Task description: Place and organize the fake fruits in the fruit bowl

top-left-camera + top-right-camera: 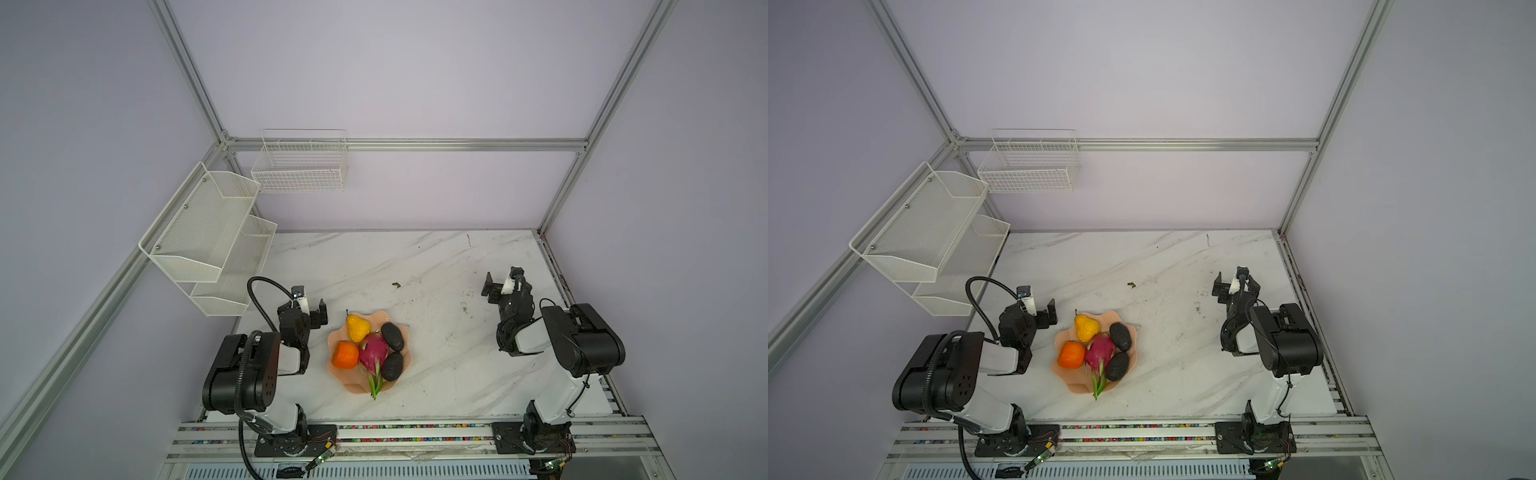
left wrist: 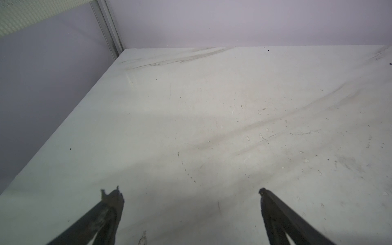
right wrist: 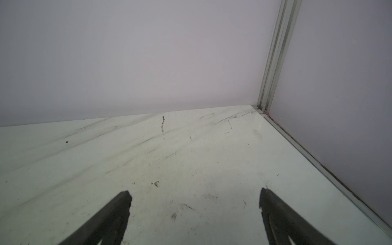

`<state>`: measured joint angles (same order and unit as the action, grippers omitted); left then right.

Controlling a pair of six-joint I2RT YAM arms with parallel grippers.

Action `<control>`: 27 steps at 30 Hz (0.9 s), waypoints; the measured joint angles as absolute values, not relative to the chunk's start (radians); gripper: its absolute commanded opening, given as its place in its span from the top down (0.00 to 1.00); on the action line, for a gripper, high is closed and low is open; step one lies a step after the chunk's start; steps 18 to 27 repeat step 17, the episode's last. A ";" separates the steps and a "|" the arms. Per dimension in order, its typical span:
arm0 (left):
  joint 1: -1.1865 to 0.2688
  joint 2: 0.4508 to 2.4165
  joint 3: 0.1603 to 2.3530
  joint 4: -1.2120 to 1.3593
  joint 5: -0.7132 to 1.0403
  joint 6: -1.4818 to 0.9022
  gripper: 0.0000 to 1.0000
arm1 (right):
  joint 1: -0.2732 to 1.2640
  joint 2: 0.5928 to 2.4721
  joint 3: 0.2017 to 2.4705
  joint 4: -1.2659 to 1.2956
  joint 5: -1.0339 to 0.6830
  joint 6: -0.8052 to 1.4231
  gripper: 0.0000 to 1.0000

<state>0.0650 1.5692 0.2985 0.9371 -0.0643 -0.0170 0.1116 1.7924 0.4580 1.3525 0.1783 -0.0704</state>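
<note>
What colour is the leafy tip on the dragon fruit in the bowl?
Green. The leafy tip lies over the bowl rim, clearest in a top view.

Marbled table (image 1: 449, 365) — scuffed (dark smudges toward the right) — carries the bowl (image 1: 351, 381) front-left; a small scrap (image 1: 396, 284) lies mid-table.

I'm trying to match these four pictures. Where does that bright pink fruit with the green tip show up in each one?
Top view: the dragon fruit lies in the fruit bowl, below and just left of centre.
Top view: same spot in the bowl, a little further left.
Left wrist view: not in it.
Right wrist view: not in it.
Shared landmark: the white marbled table, seen in all four.
</note>
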 measured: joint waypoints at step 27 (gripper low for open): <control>0.065 1.571 0.306 0.938 -0.047 -0.016 0.00 | 0.111 1.792 0.466 1.333 0.175 -0.054 0.03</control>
